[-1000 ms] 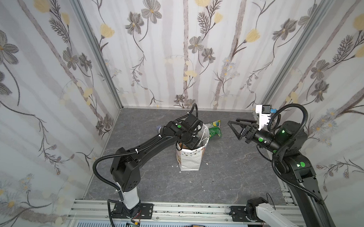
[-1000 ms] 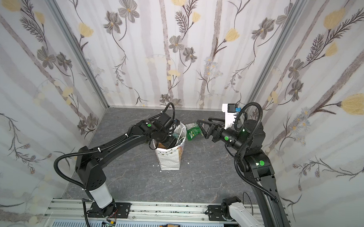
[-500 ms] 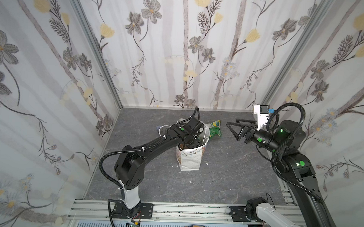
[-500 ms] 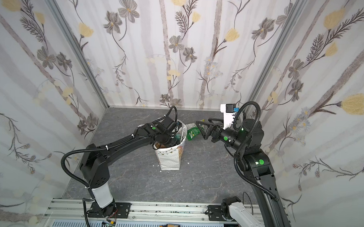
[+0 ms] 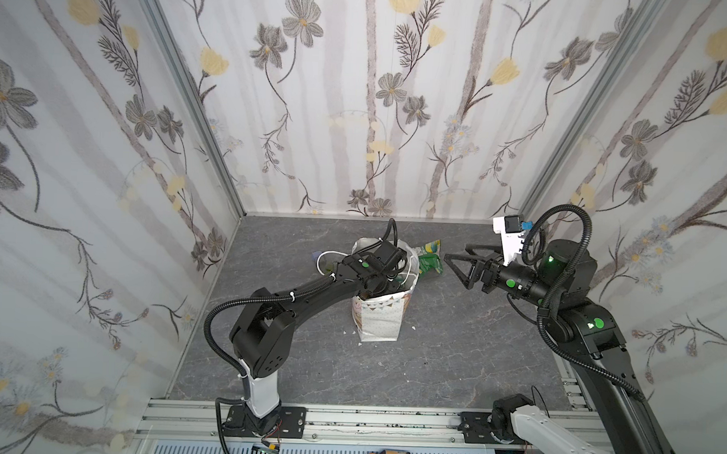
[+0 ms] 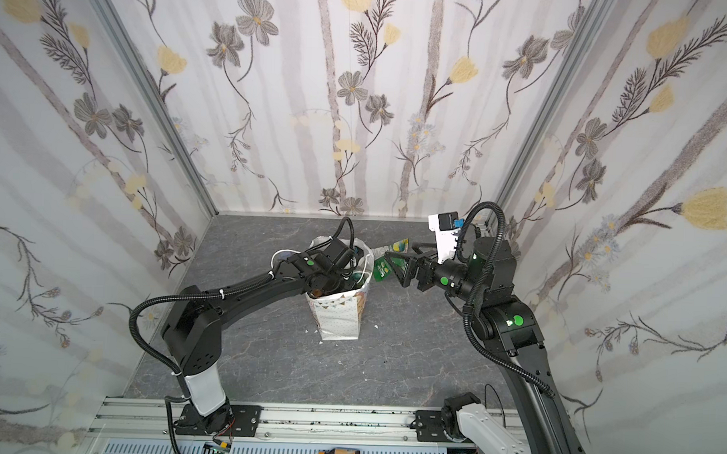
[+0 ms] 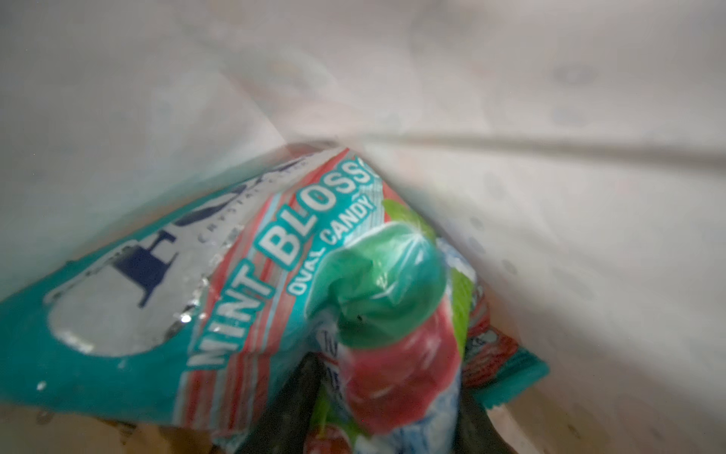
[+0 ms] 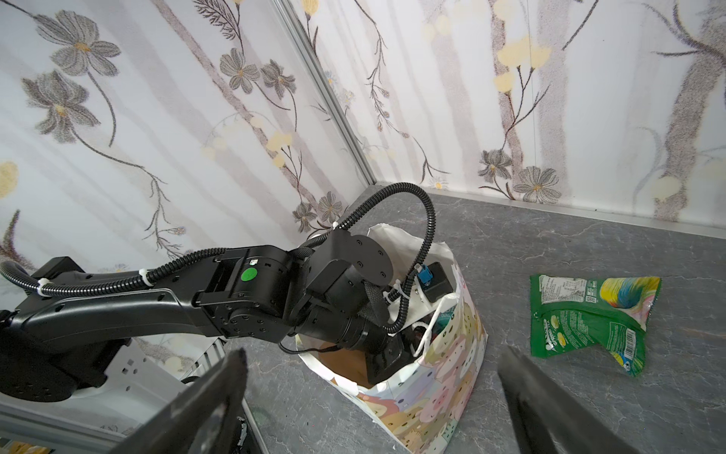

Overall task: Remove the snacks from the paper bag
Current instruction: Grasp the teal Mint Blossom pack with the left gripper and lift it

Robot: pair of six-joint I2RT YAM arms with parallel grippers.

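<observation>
teal pkt (image 7: 137, 314) sits inside the paper bag (image 5: 377, 320) and fills the left wrist view. white caps read "mint blosso…" w/ "oval candy" under it, plus dark blue "fo…" on a silver patch; the rest is cut off or blurred. its long axis runs slantwise along the bag's white inner wall, lettering following that axis. one end is crumpled, showing green and red candy art. left gripper (image 7: 389, 377) is down in the bag, dark fingers (image 7: 294, 393) either side of that crumpled end; can't tell if they pinch it or stand off. bag stands upright mid-table, mouth up, w/ a triangle band near the rim in both top views and cartoon animal print on the side the right wrist view shows. green pkt (image 8: 581, 318) lies flat on the grey table (image 5: 452, 364) just behind-right of the bag, back panel up w/ barcode and nutrition box; a small word looks like "spring". long axis approx left-to-right, colourful end toward the right. right gripper (image 5: 456, 268) hovers near it, jaws spread wide, empty.
</observation>
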